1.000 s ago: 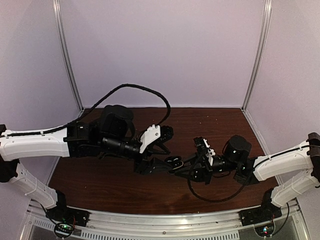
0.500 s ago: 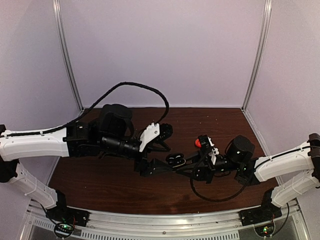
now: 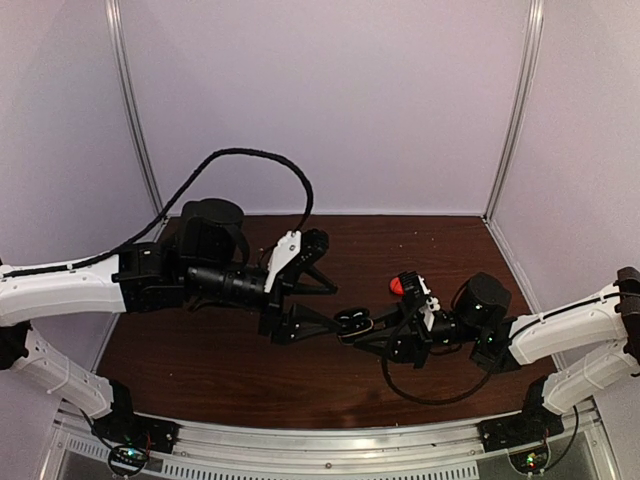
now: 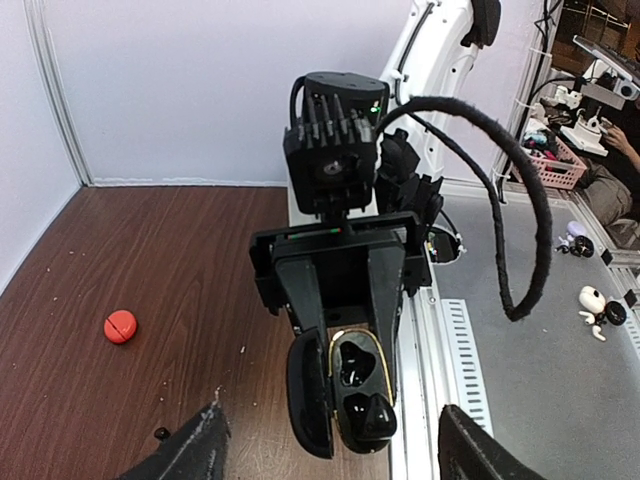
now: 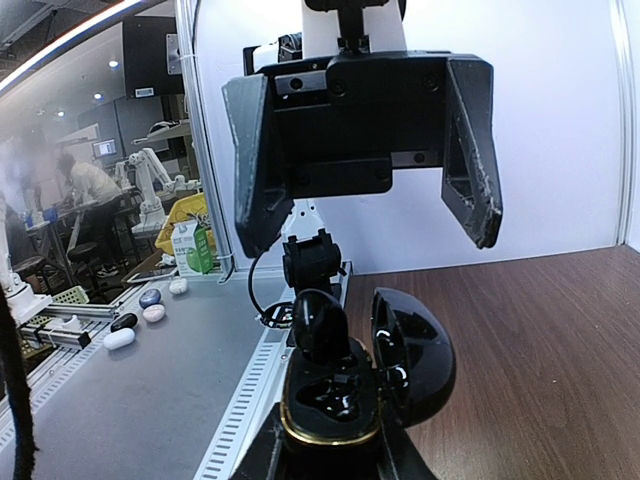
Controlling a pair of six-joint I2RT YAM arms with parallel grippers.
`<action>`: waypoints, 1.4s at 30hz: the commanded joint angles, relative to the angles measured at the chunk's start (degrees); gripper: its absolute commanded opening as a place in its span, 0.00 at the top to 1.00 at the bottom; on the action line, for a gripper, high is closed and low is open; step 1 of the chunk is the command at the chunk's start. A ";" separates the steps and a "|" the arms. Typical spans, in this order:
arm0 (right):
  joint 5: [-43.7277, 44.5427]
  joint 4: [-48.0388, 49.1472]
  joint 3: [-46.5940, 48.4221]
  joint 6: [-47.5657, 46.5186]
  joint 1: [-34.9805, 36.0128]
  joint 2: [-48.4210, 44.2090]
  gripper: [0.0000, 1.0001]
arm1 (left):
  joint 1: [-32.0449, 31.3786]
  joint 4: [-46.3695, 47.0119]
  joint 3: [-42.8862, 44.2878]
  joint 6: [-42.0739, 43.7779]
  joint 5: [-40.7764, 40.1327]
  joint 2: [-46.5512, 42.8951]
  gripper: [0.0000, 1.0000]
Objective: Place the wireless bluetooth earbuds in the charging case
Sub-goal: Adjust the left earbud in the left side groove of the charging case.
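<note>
Top external view: the work sat over the middle of the tabletop [image 3: 200,370].
Left end effector [image 5: 367,225]: fingers spread wide, empty, facing the case.
Charging case [image 4: 358,385]: lid open, clamped in the right end effector [image 4: 347,315].
Black earbud [image 5: 320,325]: seemingly stood proud of one socket; the other was empty.
Red round item [image 4: 120,326]: lay loose on the tabletop, apart.
Risk: an off-axis push could tip the earbud out or twist the case.

No writing we can read

We make out print on a white and green carton [image 5: 197,248] beyond the tabletop's near edge in the right wrist view, but it is too blurred to read.
</note>
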 commanded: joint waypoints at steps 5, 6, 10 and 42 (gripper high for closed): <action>-0.37 1.18 0.30 -0.33 -0.22 -0.71 1.00 | 0.27 0.42 2.85 -0.47 -1.30 3.09 0.29; -0.50 1.09 0.41 -0.38 -0.16 -0.75 1.00 | 0.27 -0.35 3.33 -0.35 -1.86 3.74 0.30; -0.92 0.53 0.54 -0.75 -0.14 -1.24 1.00 | 0.27 -0.99 4.16 -1.11 -3.89 5.38 0.31; 8.27 -6.03 -2.28 -2.43 -3.92 -8.98 1.00 | 8.68 6.45 0.48 -5.80 -4.95 2.13 0.31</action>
